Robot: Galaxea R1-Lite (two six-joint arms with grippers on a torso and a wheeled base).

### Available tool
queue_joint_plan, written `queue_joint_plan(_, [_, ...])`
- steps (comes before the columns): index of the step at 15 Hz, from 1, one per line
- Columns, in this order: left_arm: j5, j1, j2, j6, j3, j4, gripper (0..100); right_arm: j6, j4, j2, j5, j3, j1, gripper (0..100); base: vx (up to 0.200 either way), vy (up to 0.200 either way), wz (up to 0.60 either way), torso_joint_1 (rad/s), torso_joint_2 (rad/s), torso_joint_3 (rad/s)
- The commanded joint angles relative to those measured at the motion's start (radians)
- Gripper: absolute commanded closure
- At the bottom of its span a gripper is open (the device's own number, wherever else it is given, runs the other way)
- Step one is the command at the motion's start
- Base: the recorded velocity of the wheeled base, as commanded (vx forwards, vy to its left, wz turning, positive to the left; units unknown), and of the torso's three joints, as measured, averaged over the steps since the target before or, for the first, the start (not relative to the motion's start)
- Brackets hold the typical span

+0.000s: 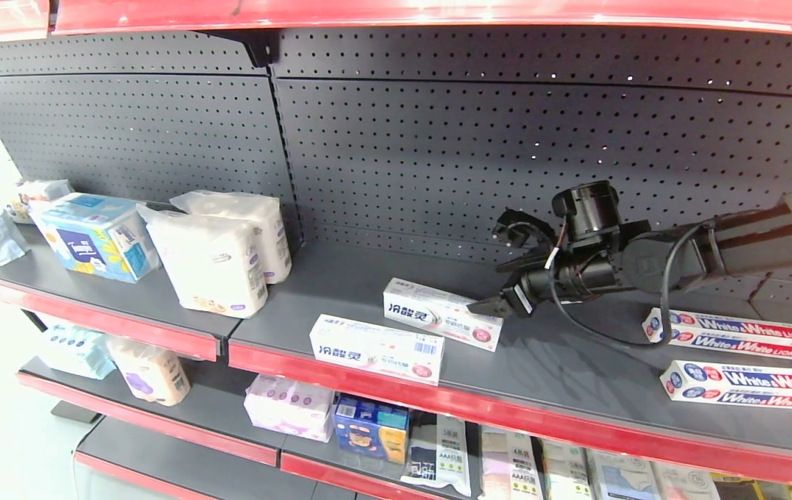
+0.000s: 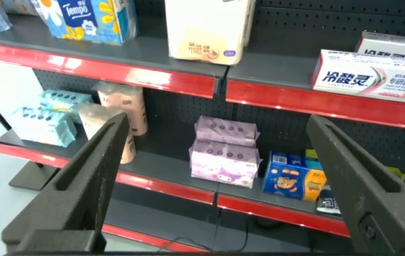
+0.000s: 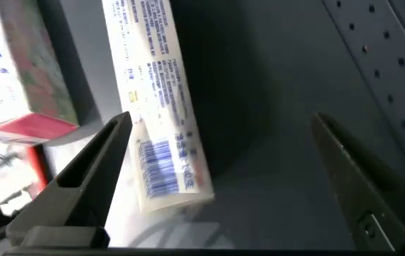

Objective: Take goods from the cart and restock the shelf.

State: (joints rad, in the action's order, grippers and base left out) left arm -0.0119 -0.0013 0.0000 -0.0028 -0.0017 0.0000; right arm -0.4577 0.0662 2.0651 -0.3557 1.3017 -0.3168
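Two white and pink toothpaste boxes lie on the grey shelf [image 1: 563, 361], one near the red front edge [image 1: 376, 348] and one behind it [image 1: 441, 314]. My right gripper [image 1: 497, 278] reaches in from the right and hangs open just beside the rear box's right end. In the right wrist view that box [image 3: 160, 114] lies on the shelf next to one finger [image 3: 82, 192], with my right gripper [image 3: 220, 121] open and nothing clamped in it. My left gripper [image 2: 217, 121] is open and empty, held low in front of the lower shelves.
Two red and blue toothpaste boxes [image 1: 726, 332] [image 1: 750, 384] lie at the shelf's right end. Tissue packs [image 1: 97, 235] and paper rolls [image 1: 212, 260] stand on the left section. A pegboard back wall [image 1: 438, 153] closes the shelf. Lower shelves hold purple packs [image 2: 225, 149] and other goods.
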Motion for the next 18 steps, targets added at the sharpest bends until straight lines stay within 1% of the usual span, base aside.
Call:
queue_joint_plan(1, [0.0,0.0,0.0,0.0,0.0,0.0,0,0.017,0.0,-0.036,0.0,-0.019,0.016,0,0.0,0.0,0.0,0.0,0.0,0.0])
queue_joint_plan(3, [0.0,0.0,0.0,0.0,0.0,0.0,0,0.048,0.0,-0.045,0.001,-0.032,0.061,0,0.0,0.0,0.0,0.0,0.0,0.0])
queue_joint_plan(4, [0.0,0.0,0.0,0.0,0.0,0.0,0,0.082,0.0,-0.059,0.001,-0.044,0.088,0,0.0,0.0,0.0,0.0,0.0,0.0])
queue_joint_plan(6, [0.0,0.0,0.0,0.0,0.0,0.0,0,0.163,0.0,-0.082,0.011,-0.076,0.113,0,0.0,0.0,0.0,0.0,0.0,0.0])
queue_joint_plan(7, [0.0,0.0,0.0,0.0,0.0,0.0,0,0.206,0.0,-0.094,0.026,-0.094,0.119,0,0.0,0.0,0.0,0.0,0.0,0.0])
queue_joint_plan(8, [0.0,0.0,0.0,0.0,0.0,0.0,0,0.221,0.0,-0.099,0.037,-0.101,0.12,0,0.0,0.0,0.0,0.0,0.0,0.0])
queue_joint_plan(9, [0.0,0.0,0.0,0.0,0.0,0.0,0,0.281,0.0,-0.114,0.1,-0.119,0.122,0,0.0,0.0,0.0,0.0,0.0,0.0])
queue_joint_plan(10, [0.0,0.0,0.0,0.0,0.0,0.0,0,0.323,0.003,-0.128,0.123,-0.13,0.119,0,0.0,0.0,0.0,0.0,0.0,0.0])
queue_joint_plan(14, [0.0,0.0,0.0,0.0,0.0,0.0,0,0.504,0.089,-0.186,0.147,-0.222,0.116,0,0.0,0.0,0.0,0.0,0.0,0.0])
queue_joint_plan(18, [0.0,0.0,0.0,0.0,0.0,0.0,0,0.576,0.099,-0.26,0.153,-0.332,0.127,0,0.0,0.0,0.0,0.0,0.0,0.0])
